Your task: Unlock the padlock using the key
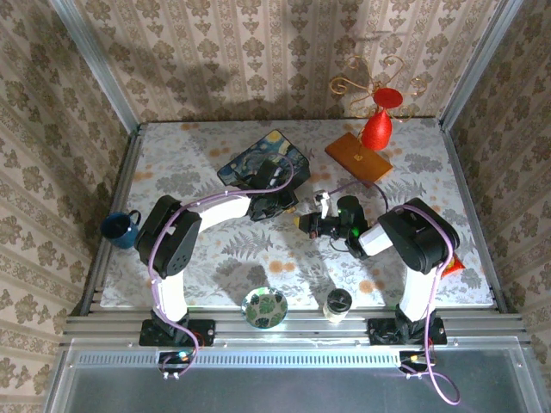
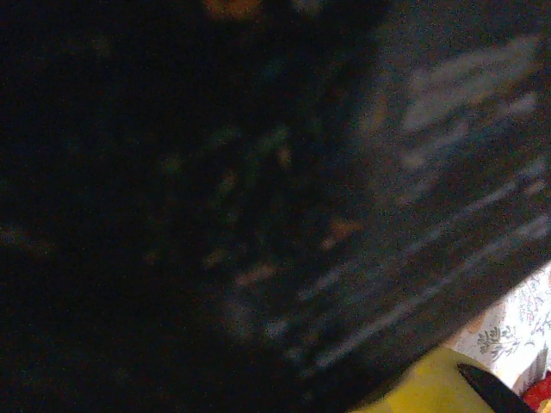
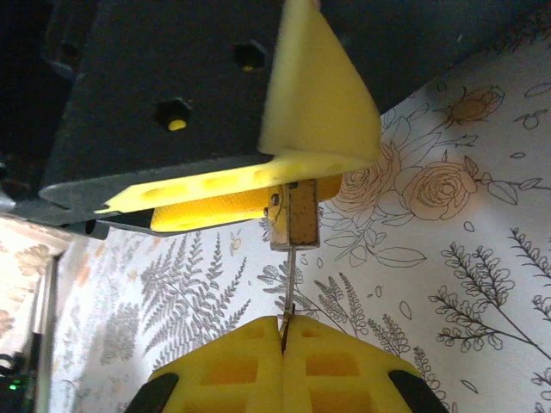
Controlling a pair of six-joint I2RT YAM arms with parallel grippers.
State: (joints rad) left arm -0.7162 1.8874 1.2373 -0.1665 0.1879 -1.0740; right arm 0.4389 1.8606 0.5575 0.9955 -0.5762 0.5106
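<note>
Floral tabletop (image 1: 430,172): painted box (image 1: 258,162) near padlock (image 3: 297,215)

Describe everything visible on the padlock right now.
The padlock is a small squarish body, brass-looking with a duller brown face, pinched at one end between the left fingers, which hide the shackle. The floral tablecloth lies behind it. The key, a thin shaft, runs from its free end into the shut right fingers. Locked or open: cannot tell.

Key (image 3: 290,284) between padlock (image 3: 296,217) and right fingers (image 3: 340,366) (touching both)
</note>
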